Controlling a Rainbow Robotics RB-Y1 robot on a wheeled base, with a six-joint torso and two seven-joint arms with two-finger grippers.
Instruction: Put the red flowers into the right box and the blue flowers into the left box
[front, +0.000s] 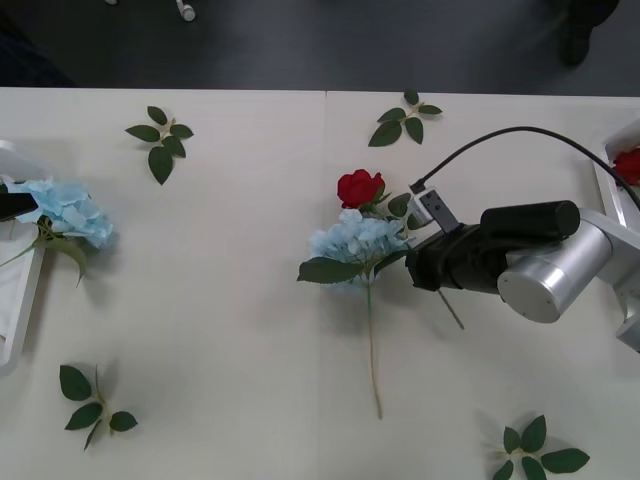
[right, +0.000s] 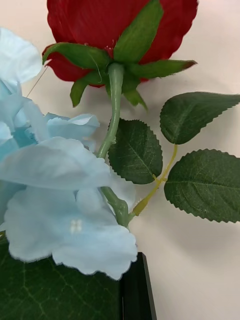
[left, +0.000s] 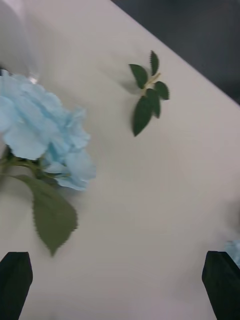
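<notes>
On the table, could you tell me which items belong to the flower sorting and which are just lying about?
Job:
red rose
blue flower in the centre
blue flower at the left box
left box
right box
red rose in it

Lying about:
four leaf sprigs

Rose (front: 360, 187) behind hydrangea (front: 355, 240), touching; right claw (front: 420, 262) just right.

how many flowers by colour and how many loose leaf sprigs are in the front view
red flowers: 2, one mid-table, one in the right box
blue flowers: 2, one mid-table, one by the left box
leaf sprigs: 4
total: 8
</notes>
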